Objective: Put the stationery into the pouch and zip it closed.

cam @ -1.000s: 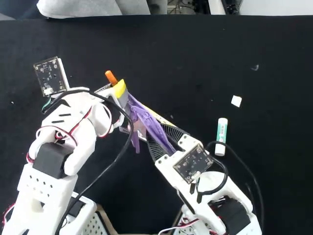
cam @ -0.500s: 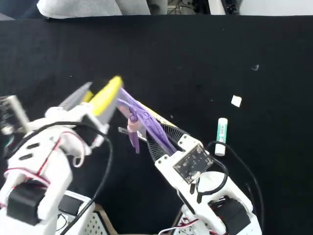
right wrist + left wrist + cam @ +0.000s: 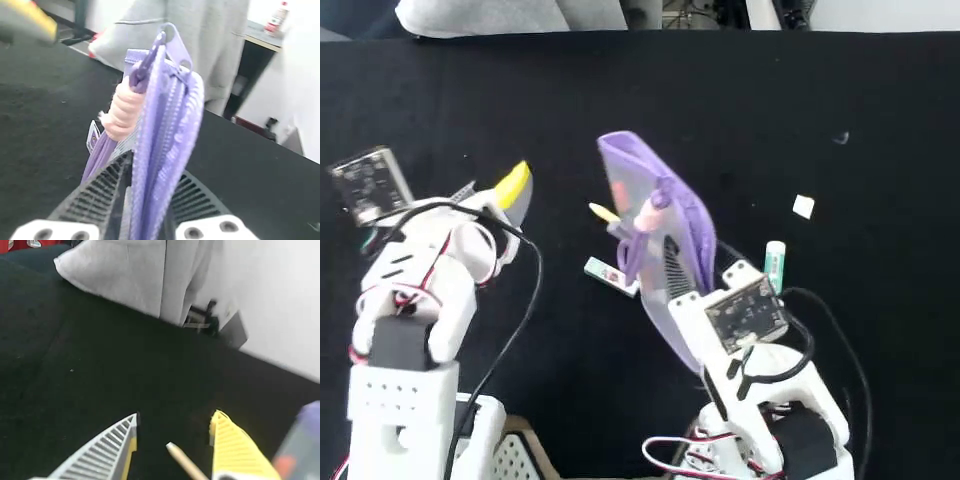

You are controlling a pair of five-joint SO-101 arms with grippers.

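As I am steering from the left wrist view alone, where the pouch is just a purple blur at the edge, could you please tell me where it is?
Observer: The right tool is shut on the translucent purple zip pouch and holds it on edge, above the black table.
Operator: Thank you. Is any stationery lying outside the pouch that I cannot see?
Observer: Yes, a green-and-white glue stick lies on the table close beside the right arm.
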